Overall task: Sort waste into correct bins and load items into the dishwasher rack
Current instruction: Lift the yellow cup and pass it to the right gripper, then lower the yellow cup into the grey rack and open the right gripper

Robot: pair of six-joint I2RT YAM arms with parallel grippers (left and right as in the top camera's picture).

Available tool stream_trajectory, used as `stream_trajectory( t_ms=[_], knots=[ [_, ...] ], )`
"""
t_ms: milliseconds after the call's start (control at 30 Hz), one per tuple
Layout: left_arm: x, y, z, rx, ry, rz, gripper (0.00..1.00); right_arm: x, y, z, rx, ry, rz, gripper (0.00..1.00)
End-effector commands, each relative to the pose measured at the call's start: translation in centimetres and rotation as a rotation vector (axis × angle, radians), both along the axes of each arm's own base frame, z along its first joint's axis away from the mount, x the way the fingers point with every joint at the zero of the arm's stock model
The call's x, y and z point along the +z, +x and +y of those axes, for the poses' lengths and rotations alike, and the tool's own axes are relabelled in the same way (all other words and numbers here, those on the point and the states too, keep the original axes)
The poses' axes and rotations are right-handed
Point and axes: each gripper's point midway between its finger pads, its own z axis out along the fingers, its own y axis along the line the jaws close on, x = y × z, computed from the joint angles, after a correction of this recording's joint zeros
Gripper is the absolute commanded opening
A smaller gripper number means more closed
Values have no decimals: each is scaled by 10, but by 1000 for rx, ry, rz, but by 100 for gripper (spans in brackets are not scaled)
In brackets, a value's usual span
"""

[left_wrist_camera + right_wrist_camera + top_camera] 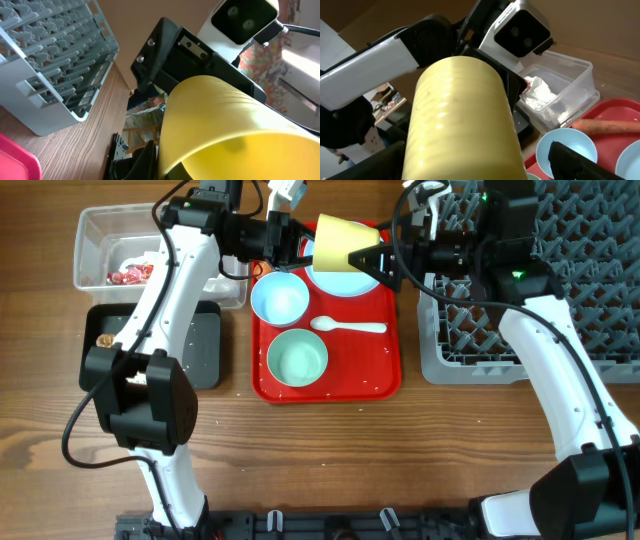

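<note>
1. the clear tub [95, 225] sits at the far left corner of the table. inside it lie a red-and-white wrapper [130, 274] and a crumpled white tissue [538, 94].
2. the black tray [195, 345] lies just in front of the tub, on the near side. a small brown lump [104, 340] rests by its left edge, and the left arm crosses above the tray.
3. the red tray [385, 375] is in the middle of the table. it carries the light blue bowl [279, 298] and the mint-green bowl [297, 358], both open side up, the green one nearer.
4. the white spoon [350, 327] lies on the red tray to the right of the two bowls. the pale blue plate [340, 280] is at the tray's far end, partly under the cup. the carrot [605, 125] lies along the tray's far left edge, beyond the light blue bowl.
5. the yellow cup [343, 242] is in the air on its side, above the plate, between the two grippers. its rim faces left and its base faces right.
6. the left gripper [306, 246] is closed on the cup at its rim and carries it.
7. the right gripper [475, 162] has its fingers spread wide on either side of the cup's base end, and one finger stands clear of the cup wall.
8. the dishwasher rack [600, 300] stands at the right, beside the red tray, its pegs upright. the right arm reaches across it.
</note>
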Motion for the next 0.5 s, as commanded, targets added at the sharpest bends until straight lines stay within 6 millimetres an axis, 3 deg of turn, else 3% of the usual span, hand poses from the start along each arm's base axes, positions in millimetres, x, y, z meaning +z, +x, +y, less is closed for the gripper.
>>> stream_trajectory(
  t_ms=[0,67,100,133,167,267,367,467],
  knots=[
    [11,-7,-5,-28,-34,-32,4,8,-5,4,59,31,-22,74],
    [8,-6,-5,-22,-22,-36,4,9,-6,5,66,34,-23,54],
    [8,-5,-6,-20,-17,-37,6,9,-6,5,66,34,-23,50],
    [7,-5,-6,-19,-16,-38,26,9,-6,5,65,34,-23,50],
    [7,-5,-6,-19,-15,-38,38,9,-6,4,65,34,-23,50],
    [5,-4,-6,-15,-5,-39,59,7,-5,3,61,31,-22,50],
    [4,-3,-5,-8,2,-41,66,-5,-2,-16,24,7,20,49],
    [4,2,3,11,2,-42,66,-12,-3,-35,11,7,52,49]
  ],
)
